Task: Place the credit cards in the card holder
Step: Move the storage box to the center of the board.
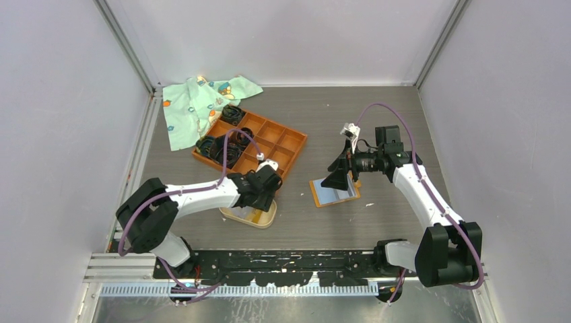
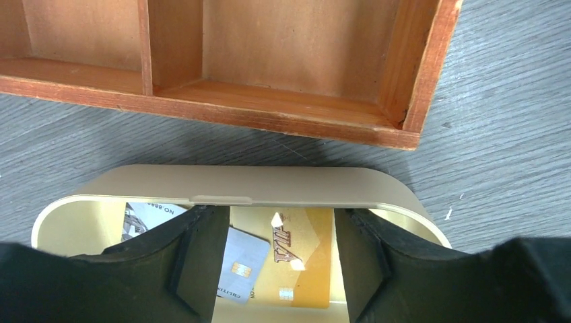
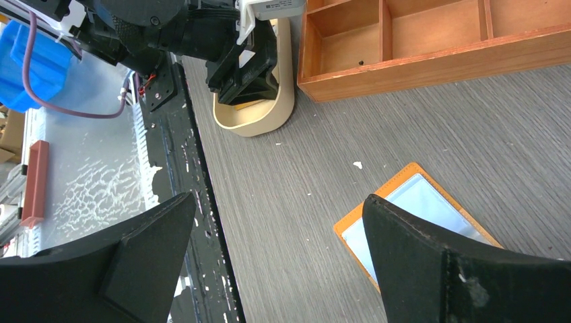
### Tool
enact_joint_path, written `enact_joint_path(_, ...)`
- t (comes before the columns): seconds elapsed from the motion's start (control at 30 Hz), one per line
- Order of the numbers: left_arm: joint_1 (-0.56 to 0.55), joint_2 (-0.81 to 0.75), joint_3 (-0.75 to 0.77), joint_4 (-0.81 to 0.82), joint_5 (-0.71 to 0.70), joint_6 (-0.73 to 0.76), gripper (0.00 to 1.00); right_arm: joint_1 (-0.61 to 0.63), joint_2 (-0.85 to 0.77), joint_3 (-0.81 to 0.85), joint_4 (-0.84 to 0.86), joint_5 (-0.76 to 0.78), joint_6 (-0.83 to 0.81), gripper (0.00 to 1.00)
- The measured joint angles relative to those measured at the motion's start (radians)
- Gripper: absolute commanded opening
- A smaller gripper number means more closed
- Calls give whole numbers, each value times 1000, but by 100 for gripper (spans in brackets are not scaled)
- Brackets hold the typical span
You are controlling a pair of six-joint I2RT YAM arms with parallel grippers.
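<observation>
The grid tray [image 2: 283, 114] is matt wood, rough-edged; the table [image 2: 498, 155] shows matt grey grain. The bin is smooth beige plastic, the credit cards [image 2: 306, 259] glossy

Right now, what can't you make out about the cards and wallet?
- Left wrist: how many credit cards lie in the beige bin; the left gripper covers part of its floor.
- Top: its inside, mostly under the left arm.
- Right wrist: the wallet, partly behind the right gripper.
</observation>
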Motion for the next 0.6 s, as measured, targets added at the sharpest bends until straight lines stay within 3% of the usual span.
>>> enact_joint_path(0.27, 0, -3, 2, -25, -50, 16, 58, 0, 1, 0, 0, 0, 0, 100)
enact_joint_path(0.6, 0, -10, 2, -108, -116, 51, 42, 0, 1, 0, -1, 0, 0, 99)
